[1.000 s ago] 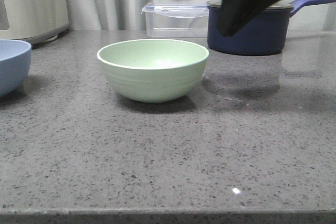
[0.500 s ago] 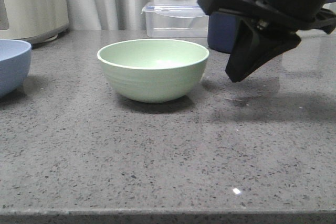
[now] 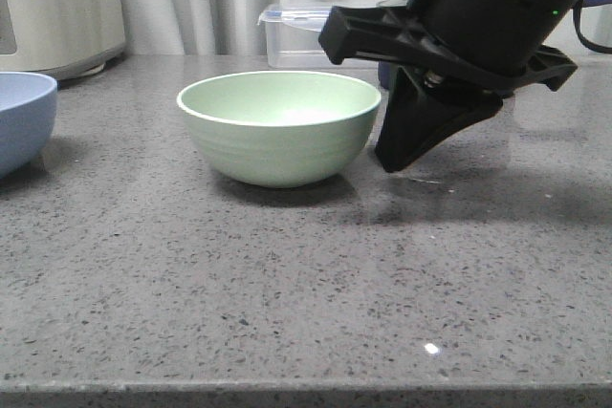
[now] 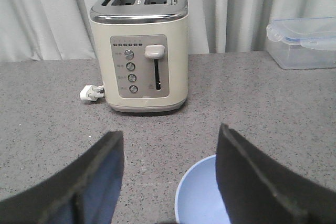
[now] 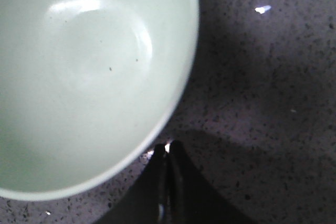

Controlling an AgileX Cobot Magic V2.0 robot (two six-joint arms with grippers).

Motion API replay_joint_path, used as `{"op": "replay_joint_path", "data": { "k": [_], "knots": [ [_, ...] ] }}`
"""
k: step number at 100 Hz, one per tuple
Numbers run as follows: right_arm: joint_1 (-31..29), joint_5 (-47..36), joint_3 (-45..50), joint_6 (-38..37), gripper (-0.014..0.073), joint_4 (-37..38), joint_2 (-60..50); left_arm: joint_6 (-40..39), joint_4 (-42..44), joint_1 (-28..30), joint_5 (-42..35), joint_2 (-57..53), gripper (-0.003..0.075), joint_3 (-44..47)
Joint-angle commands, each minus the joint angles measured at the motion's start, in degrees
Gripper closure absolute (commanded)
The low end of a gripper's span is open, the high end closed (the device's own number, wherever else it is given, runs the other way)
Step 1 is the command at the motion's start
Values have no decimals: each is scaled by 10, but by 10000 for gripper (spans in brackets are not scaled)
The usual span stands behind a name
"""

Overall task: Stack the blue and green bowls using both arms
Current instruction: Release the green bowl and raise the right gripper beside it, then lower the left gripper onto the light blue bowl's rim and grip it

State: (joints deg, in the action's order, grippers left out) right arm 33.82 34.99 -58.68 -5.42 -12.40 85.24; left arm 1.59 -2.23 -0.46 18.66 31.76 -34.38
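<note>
The green bowl stands upright and empty on the grey counter; it fills the left half or so of the right wrist view. My right gripper is shut and empty, pointing down just right of the green bowl's wall; its tips sit just outside the rim. The blue bowl is at the far left edge, partly cut off. In the left wrist view, my left gripper is open above and behind the blue bowl, whose rim shows between the fingers. The left arm is not in the front view.
A cream toaster stands at the back left, with a plug lying beside it. A clear lidded container and a dark navy saucepan stand at the back behind the right arm. Curtains hang behind the counter.
My right arm has come down and moved left, from high over the saucepan to close beside the green bowl's right wall. Both bowls stay where they were.
</note>
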Motion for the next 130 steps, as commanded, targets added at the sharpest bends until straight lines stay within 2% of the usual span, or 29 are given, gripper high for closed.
{"op": "replay_joint_path", "data": {
  "k": [1, 89, 110, 130],
  "knots": [
    [0, -29, -15, 4, 673, -8, -19, -3, -5, 1, -45, 7, 335, -21],
    [0, -47, -15, 4, 673, -14, -19, -3, -5, 1, -42, 16, 335, -24],
    [0, -47, -15, 4, 673, -14, -19, -4, -6, 1, 65, 92, 335, -81],
    [0, -47, -15, 4, 673, -14, -19, -42, -6, 1, 147, 193, 335, -153]
  ]
}}
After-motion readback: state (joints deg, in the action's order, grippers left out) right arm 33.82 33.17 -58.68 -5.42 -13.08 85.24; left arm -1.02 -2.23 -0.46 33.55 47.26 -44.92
